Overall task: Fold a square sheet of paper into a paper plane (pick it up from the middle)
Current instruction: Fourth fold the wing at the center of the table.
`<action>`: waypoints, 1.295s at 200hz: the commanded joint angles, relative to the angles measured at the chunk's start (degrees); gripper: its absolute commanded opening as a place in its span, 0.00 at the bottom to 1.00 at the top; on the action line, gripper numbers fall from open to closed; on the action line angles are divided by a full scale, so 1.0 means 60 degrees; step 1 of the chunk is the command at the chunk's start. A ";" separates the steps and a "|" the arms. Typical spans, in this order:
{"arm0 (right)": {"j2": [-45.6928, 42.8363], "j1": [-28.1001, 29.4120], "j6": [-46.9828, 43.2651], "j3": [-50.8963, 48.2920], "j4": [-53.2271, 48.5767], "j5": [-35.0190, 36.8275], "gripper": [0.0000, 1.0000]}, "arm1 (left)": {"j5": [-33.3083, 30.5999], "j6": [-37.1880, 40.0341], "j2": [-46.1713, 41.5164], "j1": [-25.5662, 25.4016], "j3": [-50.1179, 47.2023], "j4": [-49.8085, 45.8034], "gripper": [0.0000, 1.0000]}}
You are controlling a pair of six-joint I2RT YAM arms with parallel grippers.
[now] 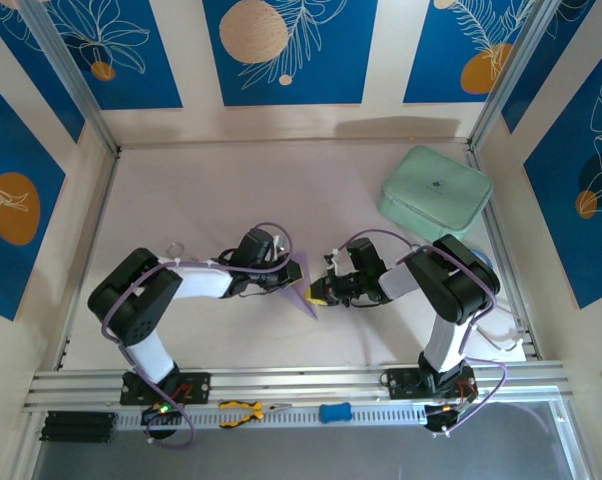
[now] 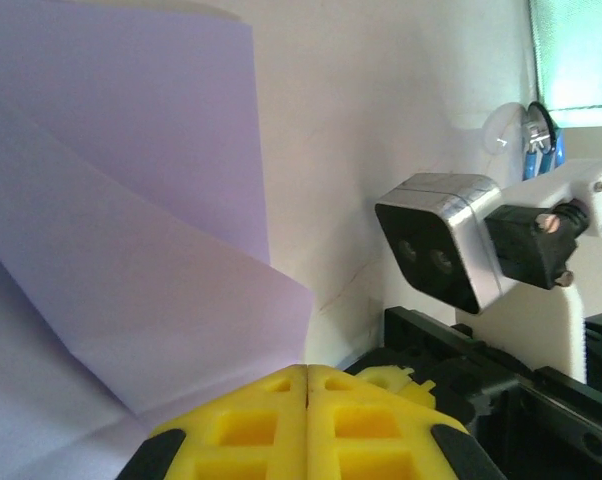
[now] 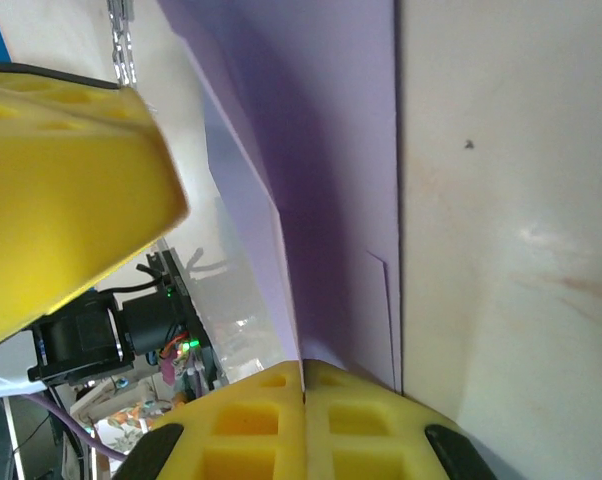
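Paper (image 1: 303,285) — thin, limp, creased, quick to crumple or slip — stands lifted off the desk (image 1: 181,200) left of the green case (image 1: 436,190), with the left gripper (image 2: 306,372) and right gripper (image 3: 303,368) both clamped on it, and is best held near the stiffer fold.

Both arms: white links, chunky black joint housings, bases bolted onto the aluminium rail (image 1: 301,378). Lavender cable loops off the left arm (image 1: 146,300) above the rail, same on the right arm (image 1: 446,290). Green LED just below the rail at the left base. Yellow fingers (image 2: 251,428) on left gripper (image 2: 306,372) and right gripper (image 3: 303,368), square waffle pockets, black trim. Right wrist camera (image 2: 441,235) silver-bodied, two lenses, black screwed bracket.
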 commanded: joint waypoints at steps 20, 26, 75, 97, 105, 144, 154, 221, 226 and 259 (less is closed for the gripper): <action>0.0272 -0.0059 -0.0096 0.0138 -0.0074 -0.0316 0.06 | 0.0202 0.0026 0.0484 -0.0108 0.0290 0.0099 0.06; 0.0286 -0.0074 -0.0102 0.0119 -0.0060 -0.0318 0.06 | 0.0210 0.0013 0.0527 -0.0104 0.0290 0.0141 0.06; 0.0360 -0.0102 -0.0111 0.0160 -0.0131 -0.0394 0.06 | 0.0169 0.0081 0.0790 -0.0101 0.0415 0.0108 0.06; 0.0330 -0.0103 -0.0140 0.0174 -0.0248 -0.0361 0.06 | 0.0126 0.0052 0.0903 -0.0113 0.0419 -0.0001 0.06; 0.0317 -0.0109 -0.0138 0.0178 -0.0267 -0.0346 0.07 | 0.0101 0.0050 0.0949 -0.0112 0.0430 -0.0110 0.05; 0.0058 0.0011 -0.0369 0.0396 -0.0983 -0.0107 0.11 | 0.0068 0.0030 0.1207 -0.0101 0.0523 -0.0614 0.04; -0.0079 0.0076 -0.0449 0.0474 -0.1265 0.0029 0.13 | 0.0099 0.0012 0.1301 -0.0098 0.0554 -0.0697 0.04; -0.1804 0.0313 -0.1023 0.0742 -0.3550 0.1508 0.32 | 0.0139 0.0030 0.1395 -0.0102 0.0600 -0.0830 0.03; -0.1929 0.0355 -0.1104 0.0799 -0.3799 0.1681 0.33 | 0.0156 0.0025 0.1395 -0.0101 0.0598 -0.0831 0.03; -0.2525 0.0605 -0.1378 0.0936 -0.4802 0.2530 0.34 | 0.0176 0.0023 0.1410 -0.0099 0.0613 -0.0803 0.03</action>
